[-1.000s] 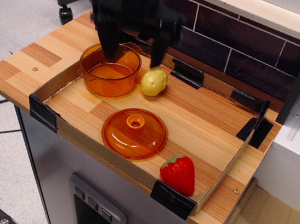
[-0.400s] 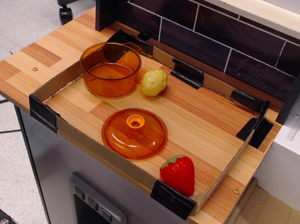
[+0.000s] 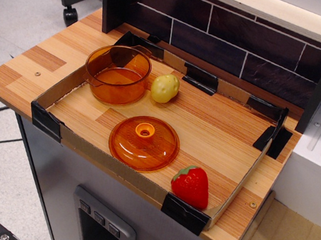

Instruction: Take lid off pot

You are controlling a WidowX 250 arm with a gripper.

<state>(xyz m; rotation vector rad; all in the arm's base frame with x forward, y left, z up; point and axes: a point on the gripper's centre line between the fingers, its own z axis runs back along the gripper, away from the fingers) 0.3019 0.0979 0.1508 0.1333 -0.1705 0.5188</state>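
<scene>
With the lid (image 3: 144, 143) already flat on the worktop (image 3: 206, 132), clear of the open pot (image 3: 117, 74), nothing's left but keeping away; the fingers are out of sight.

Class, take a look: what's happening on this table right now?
Nothing is being handled at this moment; no gripper is in view. The lid lies flat on the wooden table, knob up, apart from the open pot. A potato sits beside the pot, and a strawberry near the front corner.

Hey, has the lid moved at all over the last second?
No. The lid lies in the same spot, knob up, between the pot and the strawberry, near the tray's front wall.
</scene>
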